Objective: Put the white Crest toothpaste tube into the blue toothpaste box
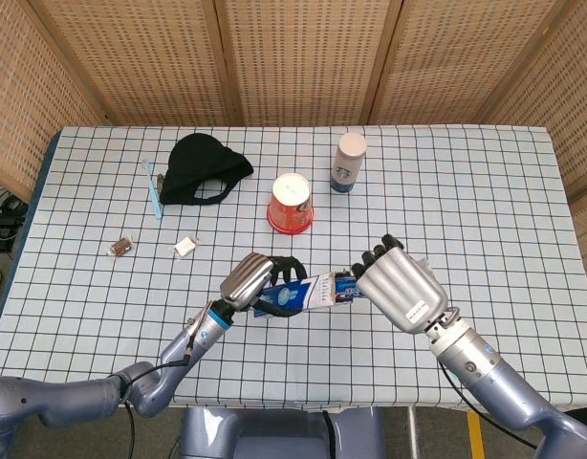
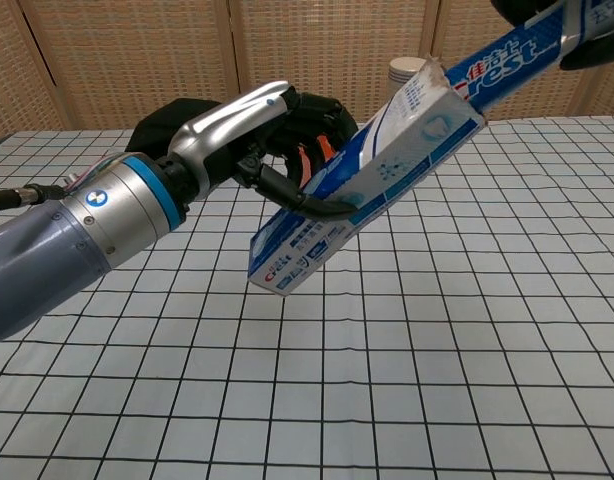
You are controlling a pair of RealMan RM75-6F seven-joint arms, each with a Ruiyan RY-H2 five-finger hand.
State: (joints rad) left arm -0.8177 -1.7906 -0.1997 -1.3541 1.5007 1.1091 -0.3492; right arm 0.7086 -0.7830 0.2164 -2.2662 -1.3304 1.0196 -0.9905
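My left hand (image 1: 257, 279) (image 2: 249, 140) grips the blue toothpaste box (image 2: 365, 196) (image 1: 298, 294), holding it tilted above the table with its open end up and to the right. The white Crest toothpaste tube (image 2: 509, 60) (image 1: 346, 283) enters that open end cap first; its front part is inside the box. My right hand (image 1: 397, 288) holds the tube's rear end. In the chest view only dark fingertips (image 2: 589, 42) of that hand show at the top right corner.
A red paper cup (image 1: 291, 203) and a white bottle (image 1: 348, 162) stand behind the hands. A black cloth (image 1: 206, 169), a blue toothbrush (image 1: 152, 187) and two small wrapped items (image 1: 184, 246) lie at the left on the checked tablecloth (image 1: 485, 191).
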